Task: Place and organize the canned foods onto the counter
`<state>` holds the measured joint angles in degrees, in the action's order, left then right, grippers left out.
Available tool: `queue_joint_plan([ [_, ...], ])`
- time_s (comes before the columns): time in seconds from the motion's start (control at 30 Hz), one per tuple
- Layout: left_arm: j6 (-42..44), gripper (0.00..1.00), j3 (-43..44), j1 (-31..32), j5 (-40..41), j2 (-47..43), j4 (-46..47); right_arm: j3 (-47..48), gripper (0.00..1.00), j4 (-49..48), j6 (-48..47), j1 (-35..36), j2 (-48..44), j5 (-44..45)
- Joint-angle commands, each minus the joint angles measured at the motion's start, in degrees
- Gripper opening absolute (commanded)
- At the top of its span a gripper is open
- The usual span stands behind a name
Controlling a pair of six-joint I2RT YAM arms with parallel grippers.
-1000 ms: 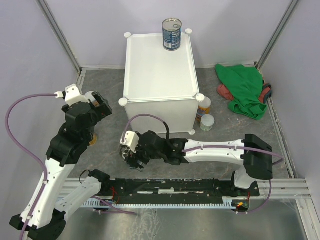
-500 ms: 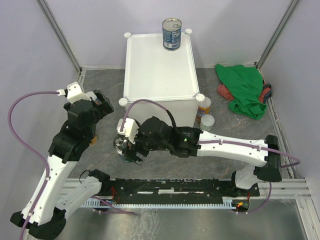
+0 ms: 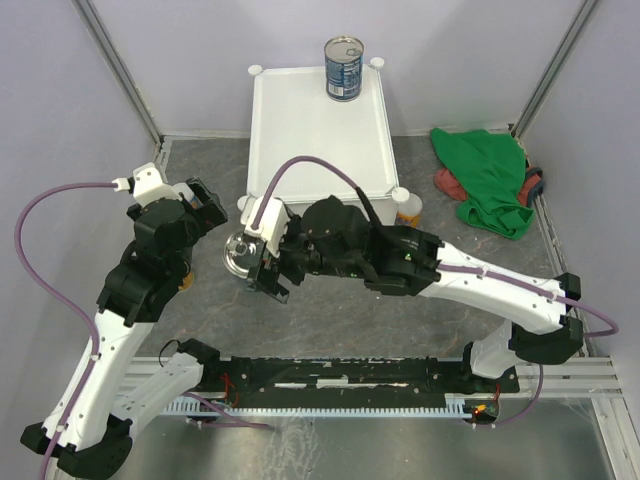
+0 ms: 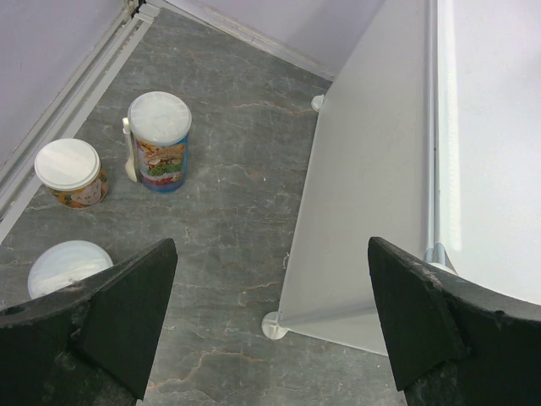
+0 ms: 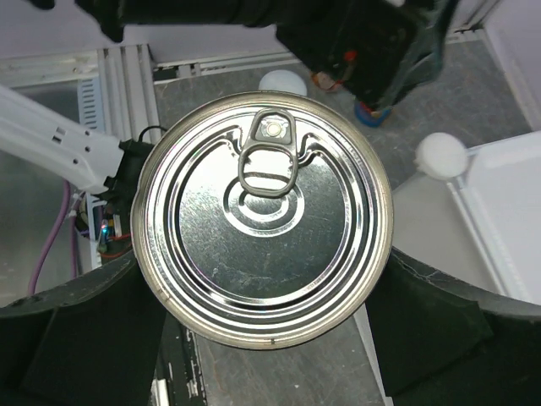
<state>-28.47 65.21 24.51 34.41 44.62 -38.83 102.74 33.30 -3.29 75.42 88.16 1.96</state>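
Observation:
The white counter point(image 3: 310, 130) stands at the back with one blue-labelled can point(image 3: 343, 67) on its far right corner. My right gripper point(image 3: 255, 265) is shut on a second can with a silver pull-tab top point(image 3: 238, 252), held above the floor off the counter's near left corner; its lid fills the right wrist view point(image 5: 264, 216). My left gripper point(image 3: 197, 208) is open and empty, left of the counter. The left wrist view shows a colourful can point(image 4: 159, 139), an orange can point(image 4: 69, 172) and a white lid point(image 4: 66, 265) on the floor. A yellow can point(image 3: 408, 210) stands right of the counter.
A green cloth point(image 3: 490, 180) lies on the grey floor at the right, over a red item point(image 3: 447, 183). The counter's side wall point(image 4: 372, 169) is close to my left gripper point(image 4: 270, 330). The arms' rail point(image 3: 340, 375) runs along the near edge.
My right arm has lifted the silver-topped can off the floor and carried it up and back towards the counter's near left corner. The left arm has barely moved.

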Motion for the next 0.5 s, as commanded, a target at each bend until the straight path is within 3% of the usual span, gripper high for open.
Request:
queue_joint_plan([
  [0.0,-0.72,1.0,1.0,0.19,0.43,0.05,3.02,8.67,0.01,-8.21,-1.76,-3.41,-1.43,3.71],
  [0.47,0.14,1.0,2.35,0.17,-0.22,0.64,2.99,25.78,0.01,-5.18,-0.19,-16.84,10.36,4.49],
])
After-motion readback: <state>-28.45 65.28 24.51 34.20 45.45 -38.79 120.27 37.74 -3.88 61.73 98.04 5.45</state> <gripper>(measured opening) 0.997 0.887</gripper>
